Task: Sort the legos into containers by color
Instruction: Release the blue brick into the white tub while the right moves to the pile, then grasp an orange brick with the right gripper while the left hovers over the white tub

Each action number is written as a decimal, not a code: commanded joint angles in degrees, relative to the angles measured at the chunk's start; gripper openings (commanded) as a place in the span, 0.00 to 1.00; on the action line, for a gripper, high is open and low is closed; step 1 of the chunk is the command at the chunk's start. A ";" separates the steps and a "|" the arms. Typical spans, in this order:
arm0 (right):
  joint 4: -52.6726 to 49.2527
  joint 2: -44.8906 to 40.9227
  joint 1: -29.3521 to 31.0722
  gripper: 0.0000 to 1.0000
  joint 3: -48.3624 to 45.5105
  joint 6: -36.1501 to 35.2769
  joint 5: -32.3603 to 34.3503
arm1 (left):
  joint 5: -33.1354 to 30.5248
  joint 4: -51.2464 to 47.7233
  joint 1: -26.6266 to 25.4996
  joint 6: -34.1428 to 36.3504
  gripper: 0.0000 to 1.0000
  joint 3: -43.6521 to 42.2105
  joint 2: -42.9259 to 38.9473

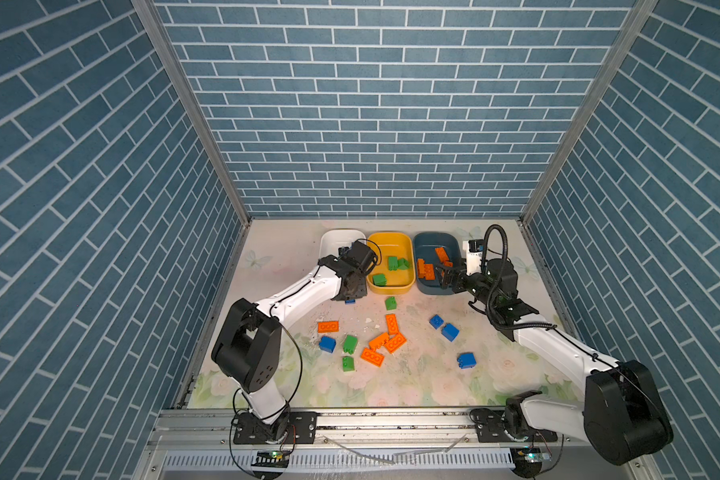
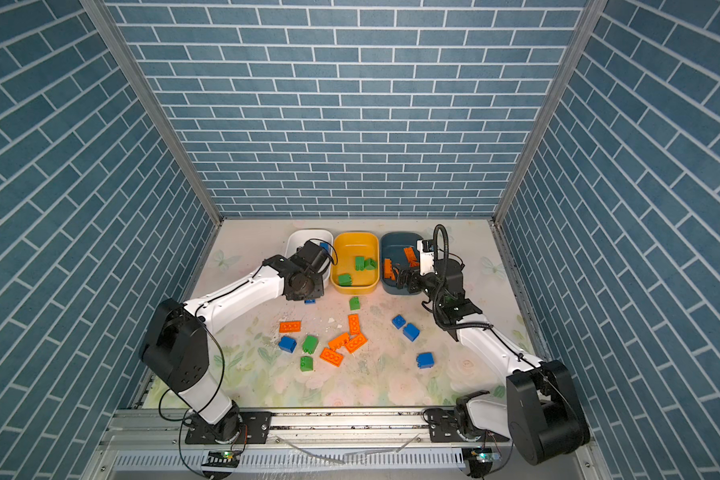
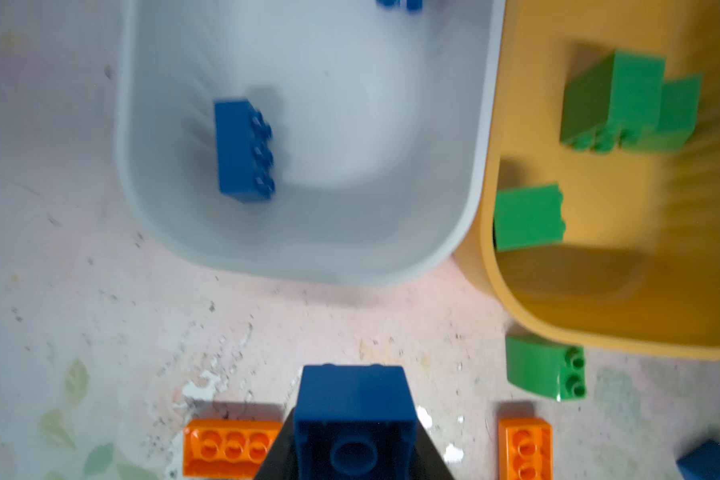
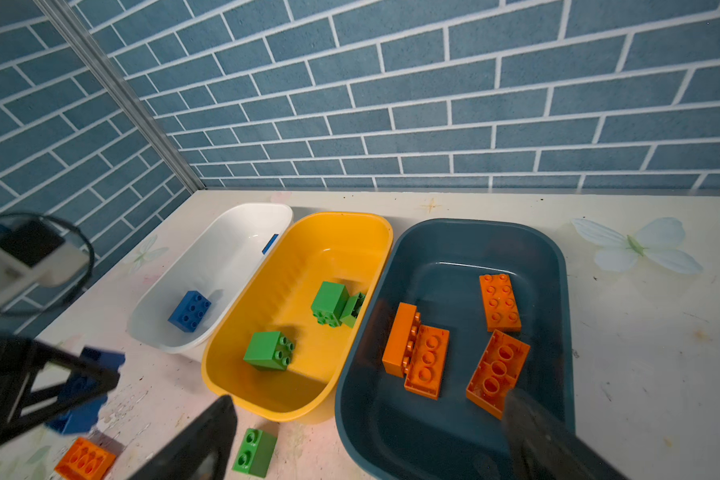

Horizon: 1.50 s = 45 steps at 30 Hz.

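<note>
The left gripper [image 3: 352, 457] has its jaws narrow and clamps a blue brick [image 3: 352, 395] between them. It hangs above the table [image 3: 80, 291], just in front of the near end of the white tub [image 3: 142, 208]. Inside this tub lie 2 other blue bricks [image 3: 244, 149]. The right gripper [image 4: 371, 449] has its jaws wide apart with nothing between them, above the near end of the teal tub [image 4: 454, 232], which contains 4 orange bricks [image 4: 499, 301]. The yellow tub [image 4: 300, 257] stands between the 2 others, right against the white one, and contains 3 green bricks [image 4: 269, 349]. In both top views, 5 loose orange bricks [image 1: 328, 326], 3 loose green bricks [image 1: 350, 343] and 4 loose blue bricks [image 1: 450, 331] lie scattered on the table in front of the tubs.
</note>
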 commanded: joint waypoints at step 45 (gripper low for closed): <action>-39.66 28.41 29.28 0.98 24.05 7.52 12.68 | 6.39 3.34 12.54 9.30 0.88 19.48 11.83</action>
